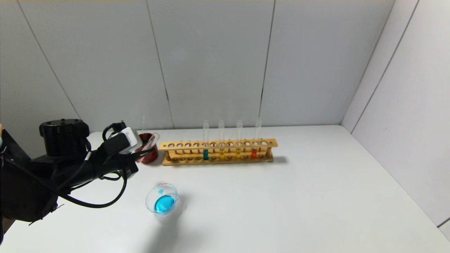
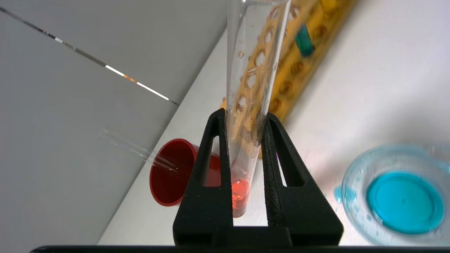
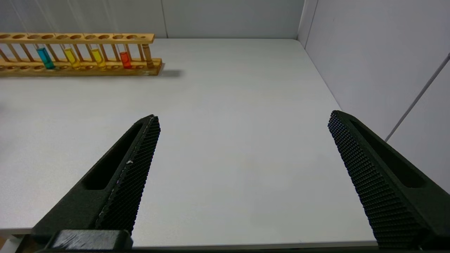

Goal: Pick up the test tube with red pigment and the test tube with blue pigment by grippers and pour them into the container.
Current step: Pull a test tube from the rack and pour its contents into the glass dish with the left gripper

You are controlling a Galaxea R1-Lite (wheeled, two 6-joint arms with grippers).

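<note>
Red-pigment tube clamped in left tool, near blue-filled dish.

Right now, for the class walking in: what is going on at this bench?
The left end effector is shut on a slender clear glass test tube beside the dark red cup. The small round clear glass dish already holds blue liquid. The tube of red liquid stands in the wooden rack, not yet poured. The right end effector is open and idle.
</note>
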